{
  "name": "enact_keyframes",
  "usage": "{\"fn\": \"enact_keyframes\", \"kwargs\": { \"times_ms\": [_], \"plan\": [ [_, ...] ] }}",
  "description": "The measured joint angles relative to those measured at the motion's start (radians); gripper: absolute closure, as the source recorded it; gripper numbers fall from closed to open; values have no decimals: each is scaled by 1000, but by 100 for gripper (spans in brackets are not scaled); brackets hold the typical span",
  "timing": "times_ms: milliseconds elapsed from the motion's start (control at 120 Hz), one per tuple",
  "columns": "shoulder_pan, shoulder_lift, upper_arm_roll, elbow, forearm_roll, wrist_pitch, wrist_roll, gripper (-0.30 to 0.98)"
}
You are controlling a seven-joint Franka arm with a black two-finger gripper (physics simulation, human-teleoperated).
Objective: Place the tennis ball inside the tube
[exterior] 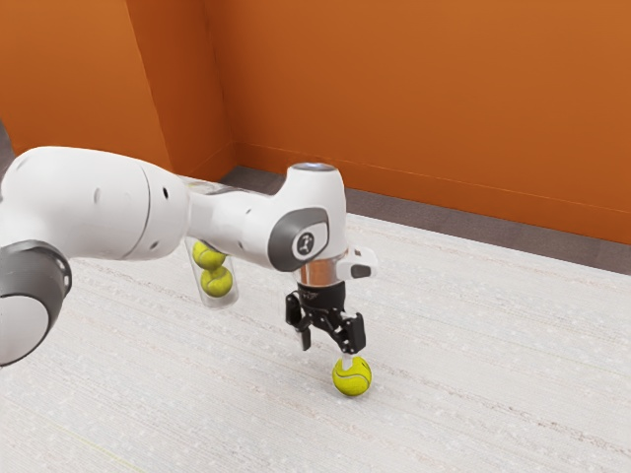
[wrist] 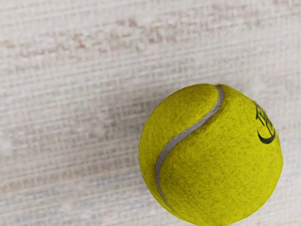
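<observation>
My gripper (exterior: pixel 327 347) is low over the table in the exterior view, its two fingers standing apart with nothing between them. The loose tennis ball (exterior: pixel 352 377) rests on the table, close below the finger on the exterior view's right. In the wrist view the yellow ball (wrist: pixel 211 157) shows its grey seam and part of a dark print. The clear tube (exterior: pixel 231 298) stands behind the arm, toward the exterior view's left, with two balls visible inside, one (exterior: pixel 209 254) above the other (exterior: pixel 216 282); its upper part is partly hidden by the arm.
The pale, streaked table (exterior: pixel 493 365) extends around the ball and the tube. Beyond its far edge are a dark floor strip and orange walls (exterior: pixel 424 108). The arm's forearm passes over the tube's area.
</observation>
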State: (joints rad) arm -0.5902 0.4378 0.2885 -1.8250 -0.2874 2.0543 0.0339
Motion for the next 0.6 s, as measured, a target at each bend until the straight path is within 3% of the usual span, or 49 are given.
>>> {"fn": "enact_keyframes", "kwargs": {
  "times_ms": [600],
  "plan": [
    [-34, 88, -8, 6, -69, 138, -9, 0]
  ]
}}
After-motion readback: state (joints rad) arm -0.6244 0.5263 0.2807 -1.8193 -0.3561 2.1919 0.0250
